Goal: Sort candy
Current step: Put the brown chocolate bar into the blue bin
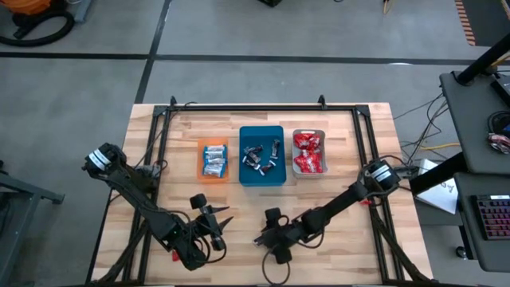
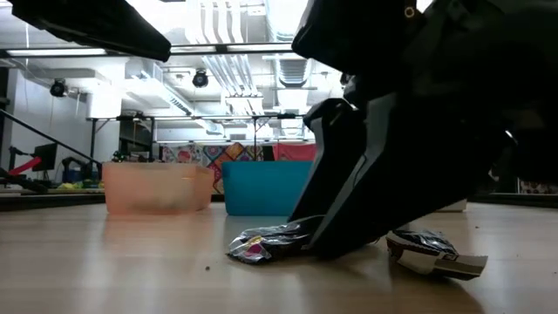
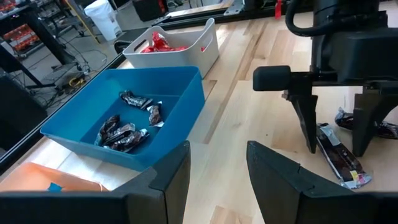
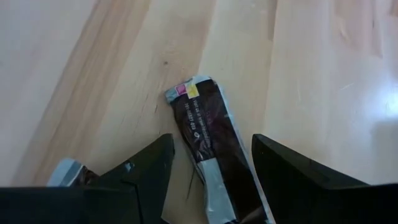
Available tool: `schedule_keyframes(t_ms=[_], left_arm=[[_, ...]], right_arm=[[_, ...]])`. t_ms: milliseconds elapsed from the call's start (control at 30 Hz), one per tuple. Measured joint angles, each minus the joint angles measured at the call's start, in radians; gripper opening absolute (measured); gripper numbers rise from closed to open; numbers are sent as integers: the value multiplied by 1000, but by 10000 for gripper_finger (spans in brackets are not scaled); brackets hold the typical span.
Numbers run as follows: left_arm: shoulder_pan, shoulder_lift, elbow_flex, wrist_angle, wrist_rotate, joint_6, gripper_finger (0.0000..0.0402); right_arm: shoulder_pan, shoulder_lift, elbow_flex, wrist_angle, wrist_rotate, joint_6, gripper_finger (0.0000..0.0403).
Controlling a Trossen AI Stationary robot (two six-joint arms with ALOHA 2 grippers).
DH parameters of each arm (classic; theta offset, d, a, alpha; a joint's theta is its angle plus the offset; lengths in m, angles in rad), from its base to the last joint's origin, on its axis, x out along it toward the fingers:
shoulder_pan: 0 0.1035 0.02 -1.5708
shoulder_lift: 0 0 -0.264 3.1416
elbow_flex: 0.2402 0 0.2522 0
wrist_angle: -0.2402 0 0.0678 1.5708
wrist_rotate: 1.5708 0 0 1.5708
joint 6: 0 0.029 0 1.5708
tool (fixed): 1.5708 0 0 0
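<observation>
High view: right gripper (image 1: 261, 238), spread wide over a dark candy (image 4: 208, 134), is seen lower centre on the plank table (image 1: 351, 143) (left gripper (image 1: 221, 224) open too).

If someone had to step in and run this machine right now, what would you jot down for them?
Right gripper: open, lowered at the table's front, its fingers on either side of a dark brown candy lying flat on the wood. Not yet gripped.
Left gripper: open, empty, waiting at the front left of the table.
Done: blue-and-white candies sit in the orange tray, dark ones in the teal tray, red ones in the grey tray.
Left: two dark candies are loose on the table, the one between the right gripper's fingers and a second candy right beside it. Both likely belong in the teal tray.
</observation>
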Motion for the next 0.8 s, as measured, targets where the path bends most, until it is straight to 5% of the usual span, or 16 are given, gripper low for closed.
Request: schedule_keyframes(t_ms=[433, 800], left_arm=[[0, 0, 0, 2, 0, -3, 141], [0, 0, 0, 5, -4, -4, 141]], right_arm=[[-30, 3, -11, -2, -66, 43, 208], [-42, 5, -25, 2, -60, 31, 110]])
